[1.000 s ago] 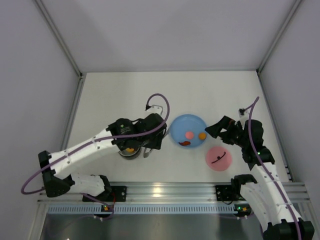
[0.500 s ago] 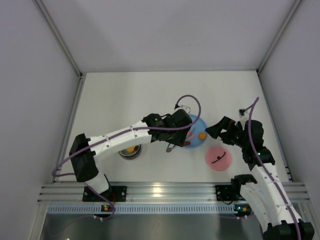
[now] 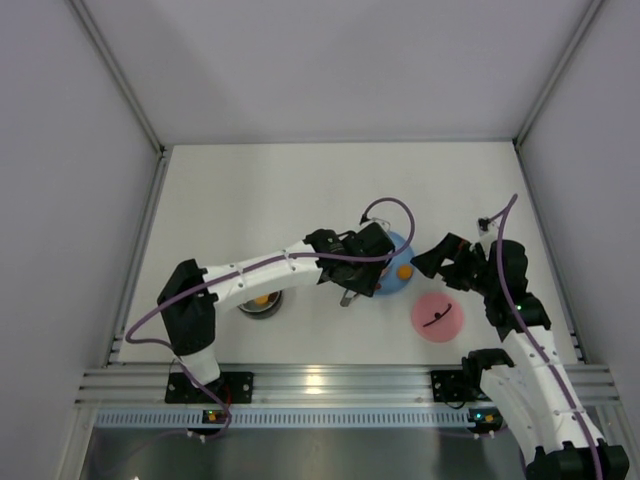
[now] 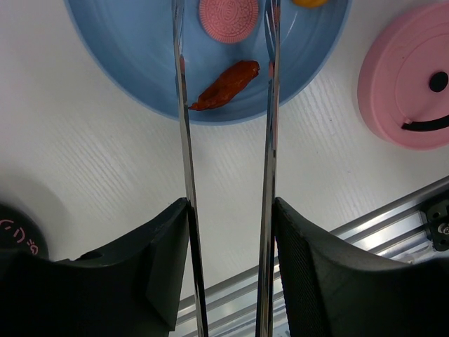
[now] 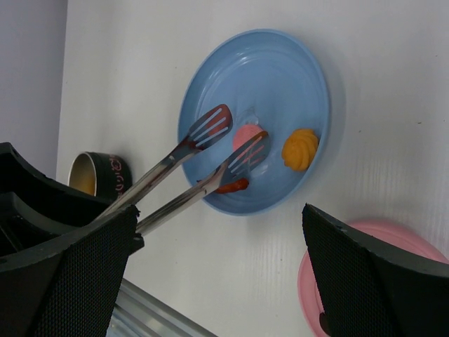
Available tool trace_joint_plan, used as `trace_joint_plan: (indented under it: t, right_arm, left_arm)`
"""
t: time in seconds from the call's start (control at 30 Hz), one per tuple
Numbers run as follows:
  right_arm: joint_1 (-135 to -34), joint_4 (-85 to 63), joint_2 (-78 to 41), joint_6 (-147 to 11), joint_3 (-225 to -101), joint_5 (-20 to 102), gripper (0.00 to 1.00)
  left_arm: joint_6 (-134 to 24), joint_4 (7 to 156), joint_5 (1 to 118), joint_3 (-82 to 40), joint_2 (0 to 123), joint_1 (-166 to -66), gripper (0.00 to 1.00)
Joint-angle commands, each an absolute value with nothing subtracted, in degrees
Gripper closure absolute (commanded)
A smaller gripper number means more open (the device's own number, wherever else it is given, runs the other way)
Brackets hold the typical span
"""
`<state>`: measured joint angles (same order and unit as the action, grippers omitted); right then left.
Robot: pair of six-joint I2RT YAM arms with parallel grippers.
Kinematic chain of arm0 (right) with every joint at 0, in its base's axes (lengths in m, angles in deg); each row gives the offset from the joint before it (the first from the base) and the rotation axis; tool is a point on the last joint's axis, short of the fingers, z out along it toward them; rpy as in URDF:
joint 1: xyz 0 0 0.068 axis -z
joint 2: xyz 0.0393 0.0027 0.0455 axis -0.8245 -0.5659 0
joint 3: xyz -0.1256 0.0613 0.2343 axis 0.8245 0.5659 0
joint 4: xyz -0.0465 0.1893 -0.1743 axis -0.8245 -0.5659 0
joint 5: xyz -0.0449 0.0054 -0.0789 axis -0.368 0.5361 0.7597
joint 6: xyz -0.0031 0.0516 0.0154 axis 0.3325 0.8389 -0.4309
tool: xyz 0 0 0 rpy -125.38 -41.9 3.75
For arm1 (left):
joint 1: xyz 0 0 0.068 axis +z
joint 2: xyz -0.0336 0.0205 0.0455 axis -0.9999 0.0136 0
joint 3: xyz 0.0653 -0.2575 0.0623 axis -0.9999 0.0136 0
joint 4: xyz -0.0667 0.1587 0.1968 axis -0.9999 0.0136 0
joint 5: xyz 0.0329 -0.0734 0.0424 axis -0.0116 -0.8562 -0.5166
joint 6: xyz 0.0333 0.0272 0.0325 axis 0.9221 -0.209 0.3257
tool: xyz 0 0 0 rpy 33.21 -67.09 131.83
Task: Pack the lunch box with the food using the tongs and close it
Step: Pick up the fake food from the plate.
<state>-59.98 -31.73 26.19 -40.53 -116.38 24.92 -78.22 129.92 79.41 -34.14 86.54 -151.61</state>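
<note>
One second on, tongs (image 5: 172, 158) hover over plate (image 5: 280, 77).

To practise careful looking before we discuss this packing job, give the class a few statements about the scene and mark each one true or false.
1. The left claw holds the tongs over the blue plate. True.
2. The pink lid sits on the lunch box. False: it lies on the table beside the plate, and the lunch box stands open.
3. The plate holds a pink disc, a red-brown strip and an orange piece. True.
4. The right claw grips the lid. False: it is open and holds nothing.
</note>
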Motion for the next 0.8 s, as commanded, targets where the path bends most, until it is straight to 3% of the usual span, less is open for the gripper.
trace_joint_plan:
  t: [0.0,0.27,0.77]
  right_arm:
    - [-59.3,-32.3,26.7,-42.0,-119.8,25.6,0.01]
    - [-59.2,-32.2,26.4,-41.9,-120.2,25.6,0.01]
    - [-59.3,-32.0,26.4,-41.9,-119.7,25.6,0.00]
  left_arm:
    - [-77.7,127.2,79.0,-36.4,87.2,-151.6,0.46]
    - [-77.8,127.5,78.8,-35.9,87.5,-151.6,0.47]
    - [-77.2,127.3,80.3,-37.1,84.8,-151.6,0.59]
